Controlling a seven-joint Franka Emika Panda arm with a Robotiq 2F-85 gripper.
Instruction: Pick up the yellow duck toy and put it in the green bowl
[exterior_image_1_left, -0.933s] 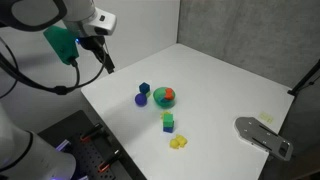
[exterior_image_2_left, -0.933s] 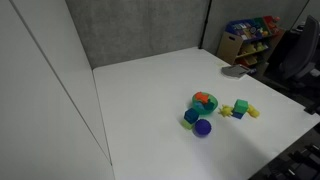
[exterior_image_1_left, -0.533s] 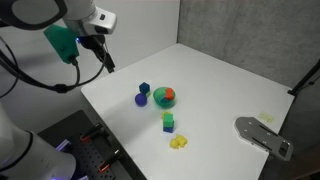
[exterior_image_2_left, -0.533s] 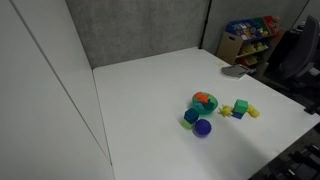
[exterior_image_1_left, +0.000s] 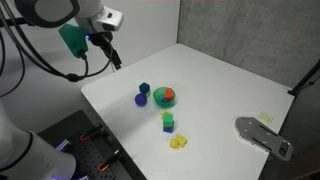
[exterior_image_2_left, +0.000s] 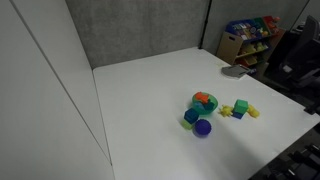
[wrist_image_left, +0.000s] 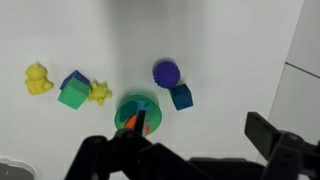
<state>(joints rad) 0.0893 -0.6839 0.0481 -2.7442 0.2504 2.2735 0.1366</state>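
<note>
The yellow duck toy (wrist_image_left: 38, 79) lies on the white table at the far left of the wrist view, beside a blue-purple block (wrist_image_left: 74, 78) and a green block (wrist_image_left: 72, 97). It shows in both exterior views (exterior_image_1_left: 178, 143) (exterior_image_2_left: 253, 112). The green bowl (wrist_image_left: 126, 104) holds an orange piece; it also shows in both exterior views (exterior_image_1_left: 163, 97) (exterior_image_2_left: 204, 102). My gripper (wrist_image_left: 200, 135) is open and empty. It hangs high above the table near its corner (exterior_image_1_left: 112, 58), well apart from the duck and the bowl. It is out of view in the exterior view from the other side.
A small yellow star (wrist_image_left: 99, 93) lies next to the green block. A purple ball (wrist_image_left: 166, 72) and a blue cube (wrist_image_left: 181, 96) lie by the bowl. A grey metal plate (exterior_image_1_left: 262, 135) sits at the table's edge. Shelves of coloured items (exterior_image_2_left: 250, 38) stand beyond the table.
My arm and gripper have shifted slightly to the right and up in the exterior view. The toys and the bowl have not moved.
</note>
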